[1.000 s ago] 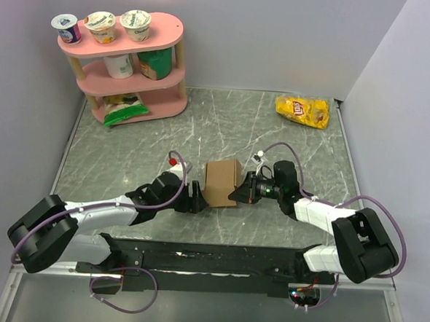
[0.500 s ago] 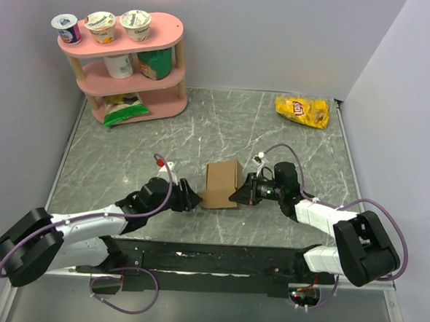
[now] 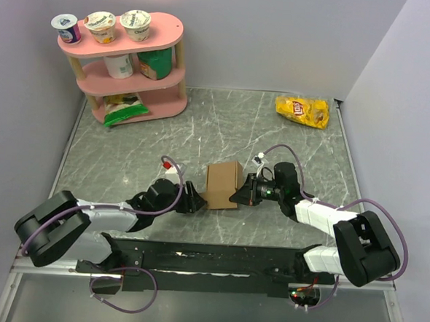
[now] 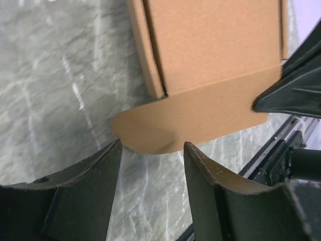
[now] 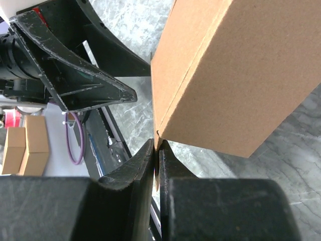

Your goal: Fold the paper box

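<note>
The box stands mid-table between the arms. The right gripper is almost closed, pinching a thin cardboard edge at the box's near right corner. The left gripper is open and holds nothing, its fingers just short of the rounded flap that juts from the box's near left. If it pushes off the crease, the flap may buckle, or the light box may twist out of the right's narrow pinch.
</note>
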